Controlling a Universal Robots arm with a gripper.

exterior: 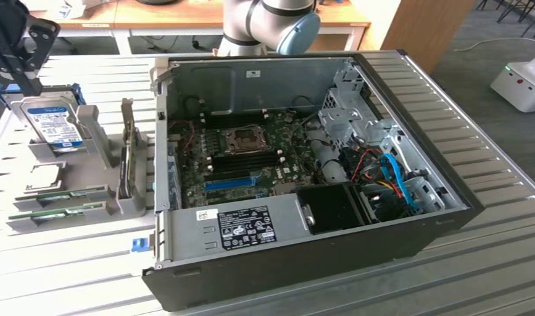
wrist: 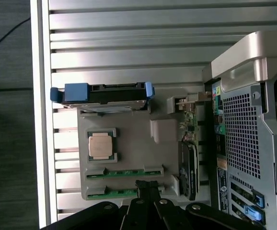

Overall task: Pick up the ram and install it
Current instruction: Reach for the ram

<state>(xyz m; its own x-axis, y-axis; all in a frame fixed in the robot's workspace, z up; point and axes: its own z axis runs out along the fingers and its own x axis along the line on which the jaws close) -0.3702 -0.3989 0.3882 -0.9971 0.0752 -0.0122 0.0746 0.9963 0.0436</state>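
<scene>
Two rams, thin green sticks (exterior: pixel 61 196) (exterior: pixel 55 214), lie side by side in slots of a grey holder tray (exterior: pixel 91 141) on the exterior view's left. The wrist view shows them as green strips (wrist: pixel 124 171) (wrist: pixel 121 192). My black gripper (exterior: pixel 20 78) hangs high above the tray's far end, over the hard drive (exterior: pixel 52 122). In the wrist view my gripper (wrist: pixel 148 185) has its fingers pressed together, shut on nothing, with its tip over the nearer ram strip.
An open computer case (exterior: pixel 425 227) lies on the slatted table with its motherboard (exterior: pixel 250 155) exposed. The tray also carries a processor chip (wrist: pixel 101 146), the blue-labelled hard drive (wrist: pixel 102 93) and an upright expansion card (exterior: pixel 128 155). The table edge (wrist: pixel 40 120) is close.
</scene>
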